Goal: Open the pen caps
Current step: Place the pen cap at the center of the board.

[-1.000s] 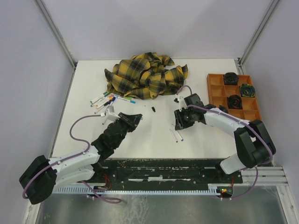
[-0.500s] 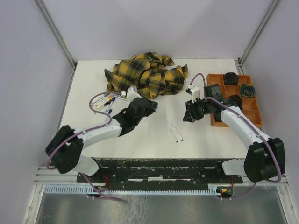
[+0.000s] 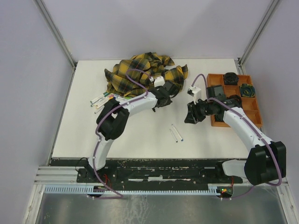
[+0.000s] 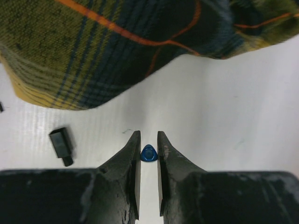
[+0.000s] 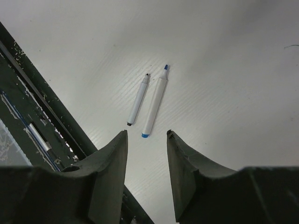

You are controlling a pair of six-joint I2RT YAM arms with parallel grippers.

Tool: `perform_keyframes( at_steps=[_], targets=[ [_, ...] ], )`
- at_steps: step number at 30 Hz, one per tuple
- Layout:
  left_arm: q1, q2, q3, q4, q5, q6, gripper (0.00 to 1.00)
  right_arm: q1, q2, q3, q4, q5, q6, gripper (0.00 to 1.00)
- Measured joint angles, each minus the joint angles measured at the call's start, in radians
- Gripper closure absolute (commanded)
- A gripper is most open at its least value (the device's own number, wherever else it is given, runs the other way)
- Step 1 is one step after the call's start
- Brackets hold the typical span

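The left gripper [image 3: 163, 100] reaches across the table [image 3: 140, 135] to the near edge of the yellow-and-black plaid cloth [image 3: 140, 74]. Its jaws are clenched on a small blue pen cap [image 4: 148, 153], held just above the white surface. In the left wrist view the cloth's folds crowd the space directly ahead of the jaws. A loose black pen cap [image 4: 61, 145] lies on the table just off the cloth's hem. The left arm's purple cable [image 3: 133, 74] arcs over the cloth.

The right gripper [image 5: 146, 133] hangs off the cloth's near right corner, with its jaws released and nothing between them. Below it two uncapped pens lie side by side, one with a black tip [image 5: 138, 99] and one with a blue tip [image 5: 155, 106]. Both are well clear of the cloth, toward the arm bases.

A cluster of pens with coloured ends [image 3: 103, 99] rests against the cloth's near left edge. To the right of the cloth stands an orange compartment tray [image 3: 211, 84] holding dark round objects [image 3: 230, 78]. The right arm crosses over the tray's near left corner.
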State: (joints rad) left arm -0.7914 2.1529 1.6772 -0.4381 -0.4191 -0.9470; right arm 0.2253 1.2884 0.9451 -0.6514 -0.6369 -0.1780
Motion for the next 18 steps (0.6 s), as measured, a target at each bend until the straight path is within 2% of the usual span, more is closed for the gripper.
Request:
perform_keyframes(
  at_steps=[7,14,18],
  targets=[
    [0.000,0.061,0.072,-0.153,-0.077,0.020,0.97,-0.007,0.000,0.000,-0.002,-0.010,-0.003,0.53],
    [0.000,0.061,0.072,-0.197,-0.104,0.022,0.94,-0.010,0.000,0.000,-0.003,-0.014,-0.003,0.53],
    [0.000,0.061,0.072,-0.206,-0.105,0.022,0.88,-0.011,0.000,0.000,-0.003,-0.014,-0.003,0.53]
  ],
)
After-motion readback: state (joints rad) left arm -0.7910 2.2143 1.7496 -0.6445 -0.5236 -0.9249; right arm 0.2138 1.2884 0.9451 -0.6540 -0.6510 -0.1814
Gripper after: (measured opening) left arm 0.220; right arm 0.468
